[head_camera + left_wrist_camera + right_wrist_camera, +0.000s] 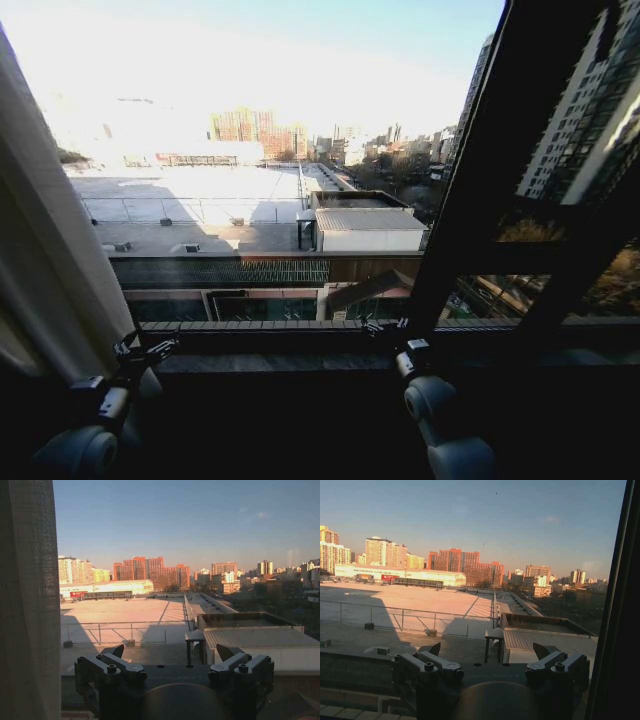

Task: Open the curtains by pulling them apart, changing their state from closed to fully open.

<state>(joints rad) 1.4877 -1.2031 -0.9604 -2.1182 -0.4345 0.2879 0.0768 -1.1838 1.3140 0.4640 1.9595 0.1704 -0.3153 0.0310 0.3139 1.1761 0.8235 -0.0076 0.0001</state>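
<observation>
Your head view has one curtain (pixel 45 230) gathered at the 9 o'clock edge, running from the top corner down behind the left arm. The dark mass at 3 o'clock is black window frame (pixel 480 200); no white fabric can be made out there, so you cannot tell where the second panel hangs. Between the two, the glass is uncovered and looks out on a rooftop (pixel 190 195) and city blocks.

The left end effector (pixel 150 348) sits low at 7 o'clock, just beside the curtain's lower folds; from the head you cannot tell whether it touches them. The right end effector (pixel 383 327) sits at about 6 o'clock, near the sill (pixel 250 326) and beside the base of the frame bar.

The wrist views settle what the head view leaves too small and dark. In the left wrist view, the left end effector (pixel 172 654) has its fingers (pixel 116 650) spread apart with nothing between them, and the curtain (pixel 27 605) fills one edge as sheer weave, cut off above and below. In the right wrist view, the right end effector (pixel 487 651) is likewise spread and empty, with the frame (pixel 620 620) along one edge.
</observation>
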